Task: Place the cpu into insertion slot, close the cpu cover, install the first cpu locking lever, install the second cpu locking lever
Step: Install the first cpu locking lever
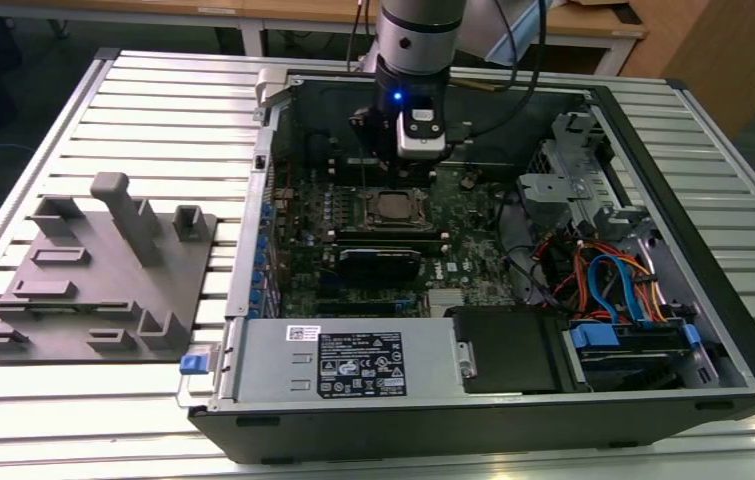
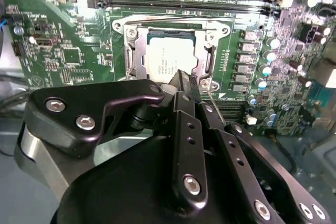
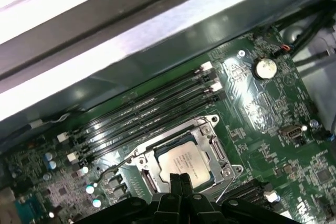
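My hand (image 2: 185, 80), closed tight and empty, hovers at the edge of the cpu (image 2: 170, 59), which lies seated in the insertion slot (image 3: 149, 180). I judge the chip light, stiff and fragile, best gripped by its opposite edges.

The arm (image 1: 415, 45) was a silver-grey cylinder with a black wrist block (image 1: 380, 135), a small blue light (image 1: 397, 98) and a black cable (image 1: 537, 55), its gripper (image 2: 185, 80) black links studded with silver screws (image 2: 191, 183).

At the exterior view's left, a grey fixture block (image 1: 97, 275) sits on the slatted metal table (image 1: 150, 120). Centre frame, there's the open computer case (image 1: 484, 425). Its labelled power supply box (image 1: 337, 365) sits lower middle, blue and orange cables (image 1: 611, 285) right of it.
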`<state>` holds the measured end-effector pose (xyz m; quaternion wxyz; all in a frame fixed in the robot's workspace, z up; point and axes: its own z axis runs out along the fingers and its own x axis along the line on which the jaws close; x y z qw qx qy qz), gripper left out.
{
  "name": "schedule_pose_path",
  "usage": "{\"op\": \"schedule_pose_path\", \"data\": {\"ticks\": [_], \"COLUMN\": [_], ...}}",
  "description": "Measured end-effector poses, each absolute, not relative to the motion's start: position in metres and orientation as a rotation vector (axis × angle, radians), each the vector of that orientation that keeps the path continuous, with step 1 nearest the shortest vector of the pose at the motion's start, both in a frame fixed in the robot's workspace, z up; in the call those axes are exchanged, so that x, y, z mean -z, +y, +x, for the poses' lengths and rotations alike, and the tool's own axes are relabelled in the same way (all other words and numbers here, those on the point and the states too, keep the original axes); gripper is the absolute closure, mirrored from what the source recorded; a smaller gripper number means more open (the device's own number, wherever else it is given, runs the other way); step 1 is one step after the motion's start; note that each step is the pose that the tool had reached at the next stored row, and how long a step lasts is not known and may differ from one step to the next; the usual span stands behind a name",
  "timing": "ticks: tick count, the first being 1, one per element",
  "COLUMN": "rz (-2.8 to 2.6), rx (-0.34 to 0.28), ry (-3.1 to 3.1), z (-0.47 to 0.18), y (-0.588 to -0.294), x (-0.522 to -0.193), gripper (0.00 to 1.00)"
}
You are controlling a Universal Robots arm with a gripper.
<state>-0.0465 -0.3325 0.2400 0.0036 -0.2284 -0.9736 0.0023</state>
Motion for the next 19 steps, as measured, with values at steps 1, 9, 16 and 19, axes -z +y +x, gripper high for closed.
{"op": "schedule_pose_path", "data": {"ticks": [1, 9, 16, 19], "rz": [-0.697, -0.646, -0.646, -0.642], "rx": [-0.007, -0.008, -0.007, -0.007], "ry": [-3.056, -3.067, -3.067, -3.068], "z": [-0.0465, -0.0465, -0.0465, -0.0465], "y": [-0.3325, -0.3325, -0.3325, -0.3325], "x": [-0.24, -0.24, -0.24, -0.24], "gripper": [0.9, 0.9, 0.9, 0.9]}}
